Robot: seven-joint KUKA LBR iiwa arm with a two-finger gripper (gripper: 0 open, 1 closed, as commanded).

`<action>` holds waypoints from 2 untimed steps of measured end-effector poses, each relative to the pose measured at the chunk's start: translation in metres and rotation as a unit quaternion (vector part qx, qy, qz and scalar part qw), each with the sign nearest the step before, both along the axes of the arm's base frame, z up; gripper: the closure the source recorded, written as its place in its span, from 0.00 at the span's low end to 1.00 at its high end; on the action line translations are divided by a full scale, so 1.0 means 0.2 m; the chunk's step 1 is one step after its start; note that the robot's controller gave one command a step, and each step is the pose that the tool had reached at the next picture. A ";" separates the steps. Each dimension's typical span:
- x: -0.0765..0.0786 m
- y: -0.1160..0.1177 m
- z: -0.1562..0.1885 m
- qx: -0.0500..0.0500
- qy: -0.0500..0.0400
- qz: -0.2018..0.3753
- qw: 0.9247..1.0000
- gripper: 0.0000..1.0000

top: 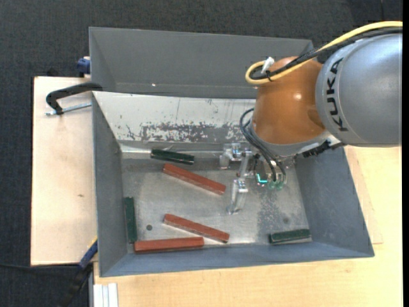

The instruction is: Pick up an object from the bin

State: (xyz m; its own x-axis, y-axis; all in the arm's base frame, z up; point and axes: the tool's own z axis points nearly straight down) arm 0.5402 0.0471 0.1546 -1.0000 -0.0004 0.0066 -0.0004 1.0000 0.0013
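Item: grey bin (192, 62), holding 3 red-brown bars and 3 dark green bars, lying singly.
Gripper (236, 200): hangs just beside the right end of the upper red-brown bar (193, 178). From where I stand I cannot tell whether it is released or clenched.
Handling: the bar looks stiff, light and smooth-sided, and probably not fragile. It is best taken across its narrow width, near mid-length.

Hand (238, 197) low over bin (105, 171) floor, right of centre, just right of upper red bar (193, 178). Two red bars (195, 228) lower left. Green bars (289, 236) along edges. Arm (358, 101) enters upper right.
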 end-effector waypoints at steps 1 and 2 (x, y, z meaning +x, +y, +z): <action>0.01 0.00 0.02 0.000 -0.004 0.000 1.000 0.00; 0.12 0.00 -0.20 0.000 -0.006 -0.037 0.999 0.00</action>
